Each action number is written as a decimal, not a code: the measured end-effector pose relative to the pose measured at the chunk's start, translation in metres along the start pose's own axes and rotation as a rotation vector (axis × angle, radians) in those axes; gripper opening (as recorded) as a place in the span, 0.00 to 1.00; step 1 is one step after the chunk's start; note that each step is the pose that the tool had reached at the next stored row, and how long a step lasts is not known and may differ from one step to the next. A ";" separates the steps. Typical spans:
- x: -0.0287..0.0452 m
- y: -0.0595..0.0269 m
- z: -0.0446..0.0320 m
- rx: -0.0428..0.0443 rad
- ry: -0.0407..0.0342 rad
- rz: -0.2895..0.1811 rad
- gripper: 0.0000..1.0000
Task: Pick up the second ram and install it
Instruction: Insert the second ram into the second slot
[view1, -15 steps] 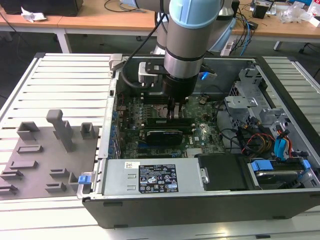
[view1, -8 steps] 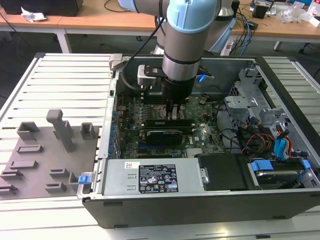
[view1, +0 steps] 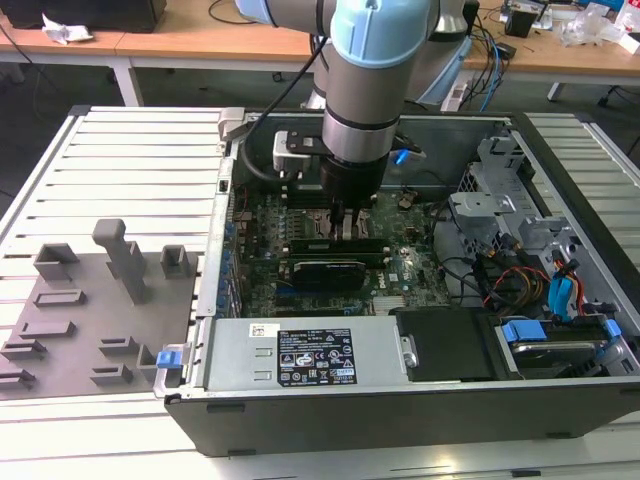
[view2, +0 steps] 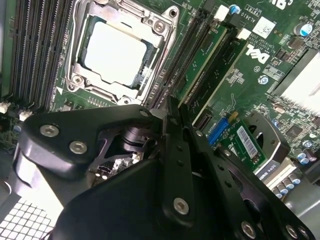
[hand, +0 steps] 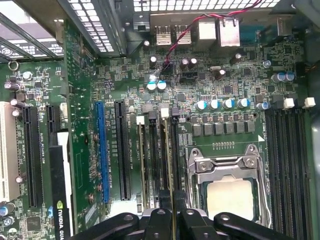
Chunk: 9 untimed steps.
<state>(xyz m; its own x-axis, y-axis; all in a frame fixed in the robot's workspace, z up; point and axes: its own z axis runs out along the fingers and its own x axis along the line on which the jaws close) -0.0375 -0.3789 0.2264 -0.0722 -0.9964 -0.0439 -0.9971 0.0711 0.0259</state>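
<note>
My gripper (view1: 345, 225) reaches down into the open computer case, over the memory slots beside the CPU socket (hand: 227, 195). The second ram (hand: 173, 170) shows edge-on as a thin strip that runs along the second slot from the socket. Its middle sits between my fingertips. In both wrist views the black fingers (view2: 165, 145) are pressed together on that thin edge, so the gripper (view2: 172, 112) (hand: 173, 220) is shut on the stick. How deep the stick sits in the slot is hidden by the fingers.
Another green memory stick (view2: 207, 60) stands two slots over. A dark graphics card (view1: 325, 272) lies just in front of the gripper, and the power supply (view1: 300, 355) sits at the near case wall. Cables and drive bays (view1: 540, 270) crowd the exterior view's right. A grey tray (view1: 90, 310) lies outside the case on the left.
</note>
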 end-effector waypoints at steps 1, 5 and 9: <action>0.0001 0.0003 0.0004 0.0002 0.0001 0.000 0.13; 0.0002 0.0003 0.0021 0.0000 0.0002 0.000 0.13; 0.0002 0.0003 0.0026 0.0000 0.0000 0.000 0.21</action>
<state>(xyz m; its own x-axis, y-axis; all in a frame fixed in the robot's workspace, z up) -0.0379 -0.3789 0.2237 -0.0723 -0.9964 -0.0439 -0.9971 0.0712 0.0260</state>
